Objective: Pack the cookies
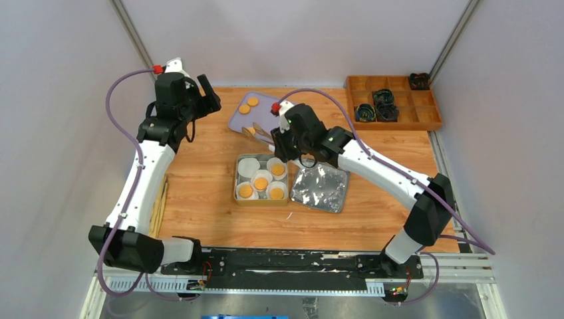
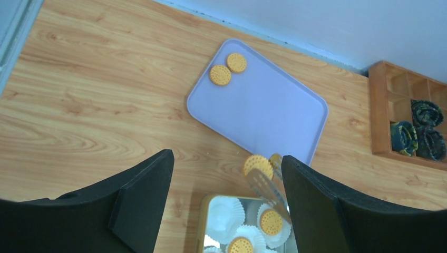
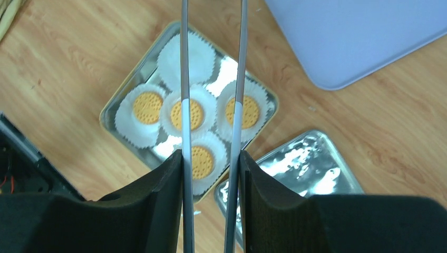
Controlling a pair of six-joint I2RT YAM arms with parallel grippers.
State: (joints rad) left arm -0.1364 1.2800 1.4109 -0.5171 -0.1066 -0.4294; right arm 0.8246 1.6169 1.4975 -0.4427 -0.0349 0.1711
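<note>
Two cookies (image 1: 249, 105) lie at the far corner of the lilac tray (image 1: 266, 119), also seen as cookies (image 2: 220, 75) in the left wrist view. My right gripper (image 1: 278, 141) (image 3: 211, 158) is shut on metal tongs (image 3: 184, 79) (image 2: 266, 190). The tongs' tips pinch one cookie (image 2: 258, 164) (image 1: 251, 131) above the wood between tray and tin. The tin (image 1: 238, 179) holds white paper cups, several with a cookie (image 3: 148, 107) inside, and one empty cup (image 1: 249, 166). My left gripper (image 1: 209, 93) (image 2: 226, 158) hovers open left of the tray, holding nothing.
The tin's shiny lid (image 1: 321, 188) lies right of the tin. A wooden divided box (image 1: 392, 100) with dark bundles stands at the back right. Pale sticks (image 1: 159, 203) lie along the table's left edge under the left arm.
</note>
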